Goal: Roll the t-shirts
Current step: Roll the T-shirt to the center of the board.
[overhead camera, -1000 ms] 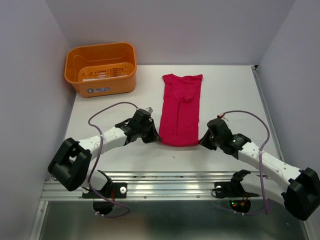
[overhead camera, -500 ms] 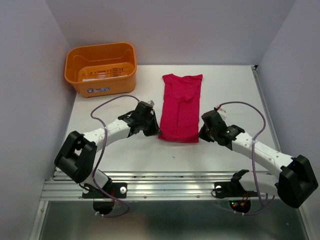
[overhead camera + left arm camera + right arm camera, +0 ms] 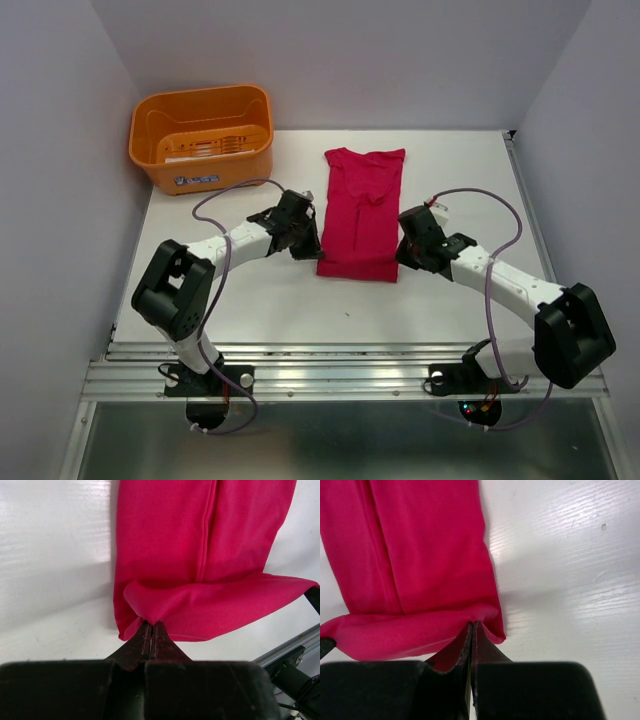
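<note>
A crimson-pink t-shirt (image 3: 362, 210) lies folded into a long narrow strip on the white table, its near end turned up and over. My left gripper (image 3: 315, 250) is shut on the near left corner of the t-shirt (image 3: 200, 570), pinching the hem at its tip (image 3: 151, 626). My right gripper (image 3: 400, 252) is shut on the near right corner of the t-shirt (image 3: 420, 555), pinching the hem (image 3: 472, 626). The fold of cloth hangs between both grippers, lifted a little above the table.
An orange basket (image 3: 202, 137) stands at the far left corner of the table. Grey walls close in the left, back and right. A metal rail (image 3: 330, 365) runs along the near edge.
Both grippers have moved away from the near edge, carrying the t-shirt's near hem up and over the strip. The visible strip has become shorter.
</note>
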{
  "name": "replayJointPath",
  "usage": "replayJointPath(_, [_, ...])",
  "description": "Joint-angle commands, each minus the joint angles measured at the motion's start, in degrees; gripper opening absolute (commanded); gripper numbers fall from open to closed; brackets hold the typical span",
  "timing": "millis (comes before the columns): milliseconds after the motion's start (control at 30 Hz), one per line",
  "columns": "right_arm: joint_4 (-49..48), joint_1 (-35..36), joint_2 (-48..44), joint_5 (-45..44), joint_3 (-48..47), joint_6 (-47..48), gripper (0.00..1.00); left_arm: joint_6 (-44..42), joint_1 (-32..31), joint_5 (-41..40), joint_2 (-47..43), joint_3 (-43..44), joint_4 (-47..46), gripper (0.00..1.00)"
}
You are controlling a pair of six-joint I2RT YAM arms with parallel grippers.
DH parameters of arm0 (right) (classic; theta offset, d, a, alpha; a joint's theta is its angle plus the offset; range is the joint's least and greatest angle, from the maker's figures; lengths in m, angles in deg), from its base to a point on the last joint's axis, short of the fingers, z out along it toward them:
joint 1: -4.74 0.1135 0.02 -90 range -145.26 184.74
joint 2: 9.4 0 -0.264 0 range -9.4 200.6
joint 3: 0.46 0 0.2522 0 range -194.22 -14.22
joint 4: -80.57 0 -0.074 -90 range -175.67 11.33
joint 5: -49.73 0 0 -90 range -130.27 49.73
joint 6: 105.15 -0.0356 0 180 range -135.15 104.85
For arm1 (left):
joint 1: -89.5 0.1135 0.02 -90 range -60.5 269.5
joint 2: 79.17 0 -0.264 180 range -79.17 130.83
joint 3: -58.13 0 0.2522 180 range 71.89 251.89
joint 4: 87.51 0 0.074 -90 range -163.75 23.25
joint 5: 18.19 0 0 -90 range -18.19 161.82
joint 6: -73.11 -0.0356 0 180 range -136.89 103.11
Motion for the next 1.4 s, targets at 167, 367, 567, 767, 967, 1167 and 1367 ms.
replayJointPath(167, [-5.4,-3.7,4.3,-0.2,-2.9,3.6,0.01,-2.3,1.3,-0.2,4.9,5.9,0.2,0.0])
replayJointPath(367, [-7.2,-4.3,7.5,0.2,-4.1,4.7,0.02,-3.4,1.5,-0.3,8.5,8.4,1.2,0.0])
replayJointPath(567, [-7.9,-4.3,7.4,-0.8,-4.8,4.8,0.23,-3.5,1.5,-3.7,5.4,9.8,3.2,0.41])
replayJointPath(767, [-6.9,-4.3,3.4,0.1,-4.2,5.4,0.29,-3.7,1.3,-9.0,-1.1,10.1,5.7,0.62])
replayJointPath(967, [-6.5,-4.3,0.4,4.2,-0.9,4.2,0.21,-2.7,-0.9,-11.1,-5.5,7.1,5.7,0.5])
replayJointPath(1167, [-6.8,-3.0,-0.4,5.3,1.0,2.7,0.05,-2.2,-5.2,-7.6,-3.5,6.7,3.3,0.0])
replayJointPath(1367, [-8.1,-3.0,3.7,5.5,-0.5,2.7,0.03,-2.8,-6.5,-5.6,2.8,8.5,1.4,0.0])
